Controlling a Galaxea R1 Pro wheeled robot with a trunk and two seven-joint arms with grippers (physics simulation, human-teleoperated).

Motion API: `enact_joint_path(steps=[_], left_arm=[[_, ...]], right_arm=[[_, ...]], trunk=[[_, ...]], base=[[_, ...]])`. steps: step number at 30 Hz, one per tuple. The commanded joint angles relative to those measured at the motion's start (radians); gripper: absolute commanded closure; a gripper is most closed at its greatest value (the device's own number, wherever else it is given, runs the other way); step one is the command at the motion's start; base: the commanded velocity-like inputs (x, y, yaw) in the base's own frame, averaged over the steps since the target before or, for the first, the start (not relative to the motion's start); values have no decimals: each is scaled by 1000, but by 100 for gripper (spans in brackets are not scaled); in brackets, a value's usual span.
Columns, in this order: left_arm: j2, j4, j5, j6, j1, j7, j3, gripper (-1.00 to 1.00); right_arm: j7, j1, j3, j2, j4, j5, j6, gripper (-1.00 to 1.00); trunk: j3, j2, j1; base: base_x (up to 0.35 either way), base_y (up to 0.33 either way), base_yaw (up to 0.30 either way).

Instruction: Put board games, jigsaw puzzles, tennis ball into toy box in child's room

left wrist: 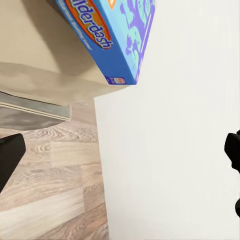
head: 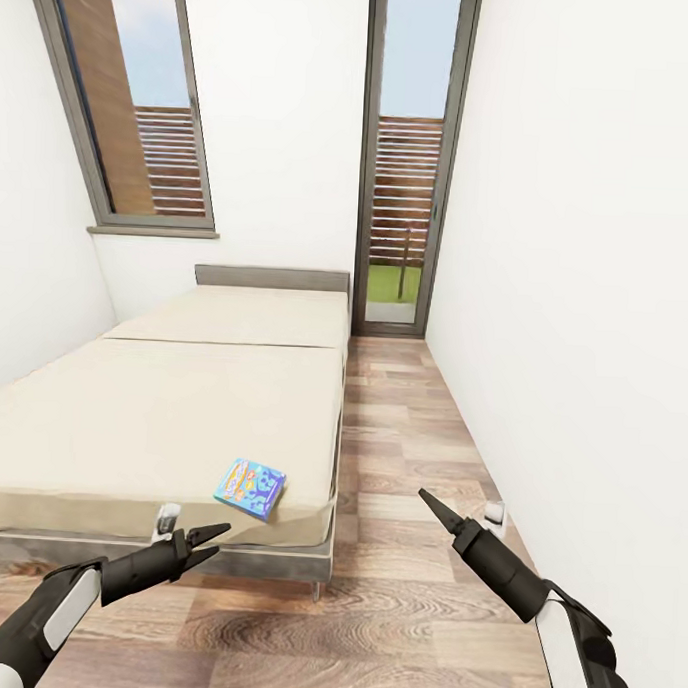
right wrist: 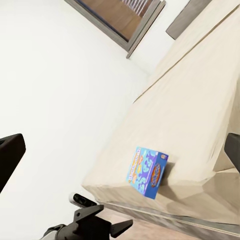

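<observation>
Blue board game on bed corner, just beyond spread, empty left pincer; right pincer state unclear.

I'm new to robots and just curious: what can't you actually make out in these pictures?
- Blue board game: its lettering is too small in the head view; in the left wrist view the picture edge cuts it off.
- Right gripper: finger gap indiscernible in the head view.
- Bed: its left side is cropped.

Blue board game lies flat on the bed, near its foot corner on the side toward the wood floor. Left gripper hangs just off the bed's foot edge, fingers apart. Right gripper over floor, beside bed; fingers' state unclear.
</observation>
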State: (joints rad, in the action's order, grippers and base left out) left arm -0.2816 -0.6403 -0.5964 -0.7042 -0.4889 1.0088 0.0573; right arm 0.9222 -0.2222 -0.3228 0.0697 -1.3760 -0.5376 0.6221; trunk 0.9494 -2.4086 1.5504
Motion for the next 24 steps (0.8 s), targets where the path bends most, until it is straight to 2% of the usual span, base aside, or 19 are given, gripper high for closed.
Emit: enact_joint_path(steps=[1, 24], left_arm=[[0, 0, -4, -6, 0, 4, -1, -100], [-2, -1, -5, -6, 0, 16, -5, -100]], right_arm=[[2, -1, -2, 1, 0, -4, 7, -100], [2, -1, -1, 1, -1, -4, 6, -100]], trunk=[[1, 0, 0], [1, 0, 0]], base=[[0, 0, 0], [6, 0, 0]])
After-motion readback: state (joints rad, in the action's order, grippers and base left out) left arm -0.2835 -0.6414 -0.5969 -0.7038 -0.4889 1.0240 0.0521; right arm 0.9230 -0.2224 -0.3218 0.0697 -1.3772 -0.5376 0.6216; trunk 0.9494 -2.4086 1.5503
